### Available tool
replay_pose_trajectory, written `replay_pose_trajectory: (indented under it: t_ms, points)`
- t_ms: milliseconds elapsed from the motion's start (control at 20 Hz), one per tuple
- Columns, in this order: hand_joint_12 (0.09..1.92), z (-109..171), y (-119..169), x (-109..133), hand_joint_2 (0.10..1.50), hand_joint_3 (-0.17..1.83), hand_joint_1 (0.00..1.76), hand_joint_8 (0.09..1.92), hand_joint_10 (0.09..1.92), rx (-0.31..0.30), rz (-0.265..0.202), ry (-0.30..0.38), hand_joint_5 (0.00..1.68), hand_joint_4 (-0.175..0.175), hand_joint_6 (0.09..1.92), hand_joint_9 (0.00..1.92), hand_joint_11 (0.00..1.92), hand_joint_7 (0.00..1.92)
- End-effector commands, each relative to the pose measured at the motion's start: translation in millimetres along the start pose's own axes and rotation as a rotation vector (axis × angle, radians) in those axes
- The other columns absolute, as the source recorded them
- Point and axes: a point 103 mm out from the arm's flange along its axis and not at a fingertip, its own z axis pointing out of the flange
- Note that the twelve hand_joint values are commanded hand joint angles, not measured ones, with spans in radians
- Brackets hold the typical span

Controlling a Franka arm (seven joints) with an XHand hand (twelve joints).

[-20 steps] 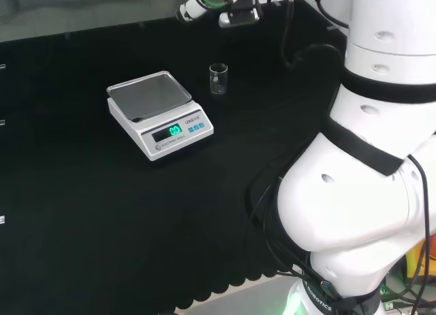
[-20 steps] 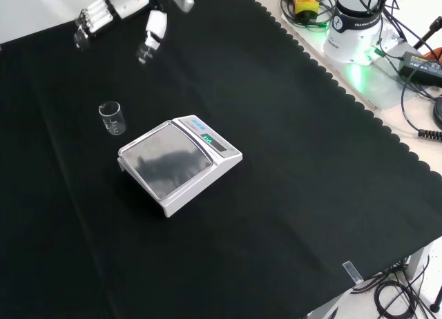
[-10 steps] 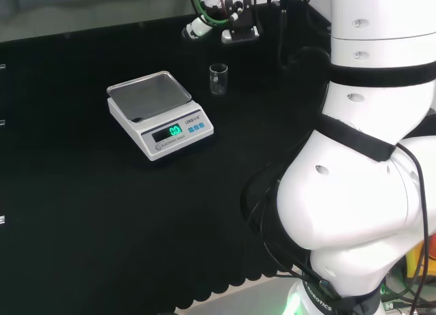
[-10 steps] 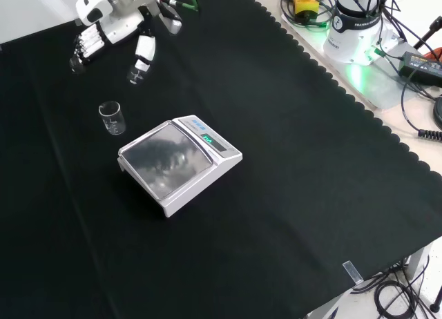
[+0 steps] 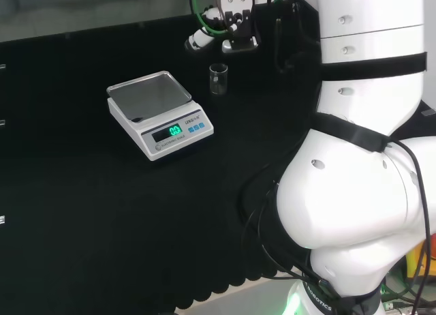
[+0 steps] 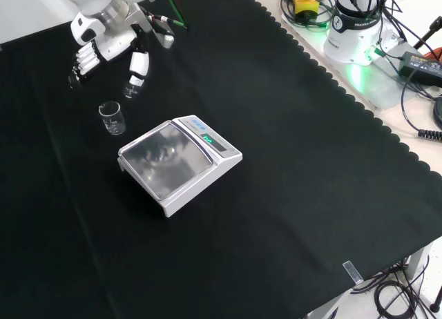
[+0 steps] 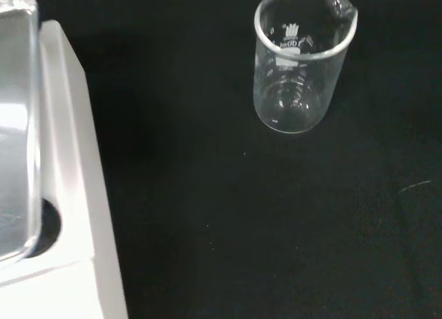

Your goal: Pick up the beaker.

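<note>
While the hand hovers with fingers spread, the small glass beaker stands upright near the cloth's far edge.
Likely light, slick and breakable, best wrapped around its mid-wall, beside the digital scale.

White arm, black bands, black-white hand

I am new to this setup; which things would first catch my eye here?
A white scale with a lit green display stands mid-cloth in the front view. Just to its upper left stands a small, clear, empty beaker. The open hand hangs above the beaker without touching it.
</note>
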Motion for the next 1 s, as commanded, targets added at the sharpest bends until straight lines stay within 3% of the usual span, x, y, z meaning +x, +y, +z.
replay_pose_trajectory:
  t_ms: [50,350,1000]
  points:
    - [1.33,23,16,-8,0.89,0.31,0.33,0.25,0.5,0.046,0.017,-0.029,0.08,-0.055,0.09,0.0,0.0,0.0]
    - [1.03,40,34,-20,0.89,0.3,0.34,0.25,0.5,0.083,0.045,-0.046,0.08,-0.057,0.09,0.0,0.0,0.0]
    - [0.97,82,63,-23,0.84,0.27,0.3,0.25,0.49,0.194,0.057,-0.072,0.08,-0.058,0.09,0.0,0.0,0.0]
